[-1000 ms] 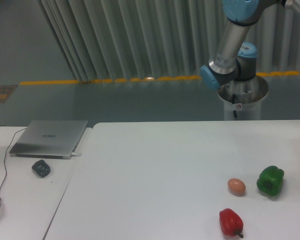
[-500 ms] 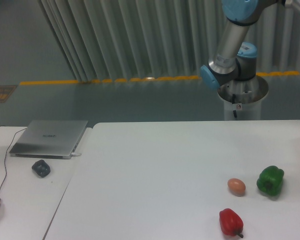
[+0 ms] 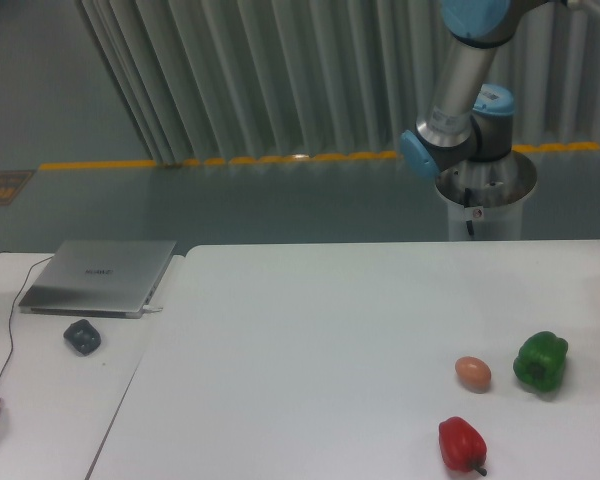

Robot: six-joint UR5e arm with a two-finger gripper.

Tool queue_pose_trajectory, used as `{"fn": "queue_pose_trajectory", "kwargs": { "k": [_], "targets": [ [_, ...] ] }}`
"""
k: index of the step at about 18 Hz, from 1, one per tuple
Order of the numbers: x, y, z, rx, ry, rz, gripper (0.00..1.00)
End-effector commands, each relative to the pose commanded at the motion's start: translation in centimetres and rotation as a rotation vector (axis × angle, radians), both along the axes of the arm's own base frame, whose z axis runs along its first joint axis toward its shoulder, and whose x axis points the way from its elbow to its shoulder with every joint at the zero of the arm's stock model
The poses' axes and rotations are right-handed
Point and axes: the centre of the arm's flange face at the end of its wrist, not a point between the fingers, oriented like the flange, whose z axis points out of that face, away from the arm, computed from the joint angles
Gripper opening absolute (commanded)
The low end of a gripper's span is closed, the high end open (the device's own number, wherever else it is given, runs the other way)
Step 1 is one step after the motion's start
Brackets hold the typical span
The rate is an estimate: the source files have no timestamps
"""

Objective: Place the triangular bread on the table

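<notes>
Overhead, only the arm's (image 3: 458, 95) grey links and blue joints show, rising from a pedestal (image 3: 485, 205) behind the far edge of the table (image 3: 310, 340); the gripper lies outside the picture, so its opening and any load cannot be told. The triangular bread is nowhere visible. Near the table's right edge sit a green pepper (image 3: 541, 362), an egg (image 3: 472, 372) just beside it, and a red pepper (image 3: 461, 443) by the near edge. To the left stands a narrower white desk (image 3: 50, 400) carrying a closed laptop (image 3: 98, 276), a dark small object (image 3: 82, 336) and a thin cable (image 3: 8, 330). Behind, a grey floor bears a yellow stripe (image 3: 210, 160) below pale vertical slats (image 3: 280, 70).
</notes>
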Motion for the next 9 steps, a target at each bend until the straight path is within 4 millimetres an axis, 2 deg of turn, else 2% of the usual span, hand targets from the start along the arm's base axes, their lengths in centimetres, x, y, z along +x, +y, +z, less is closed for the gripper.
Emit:
{"fn": "queue_pose_trajectory", "kwargs": {
  "k": [4, 9],
  "targets": [
    [0.3, 0.1, 2.1, 0.001, -0.029, 0.001, 0.06],
    [1.1, 0.7, 3.6, 0.012, -0.040, 0.016, 0.06]
  ]
}}
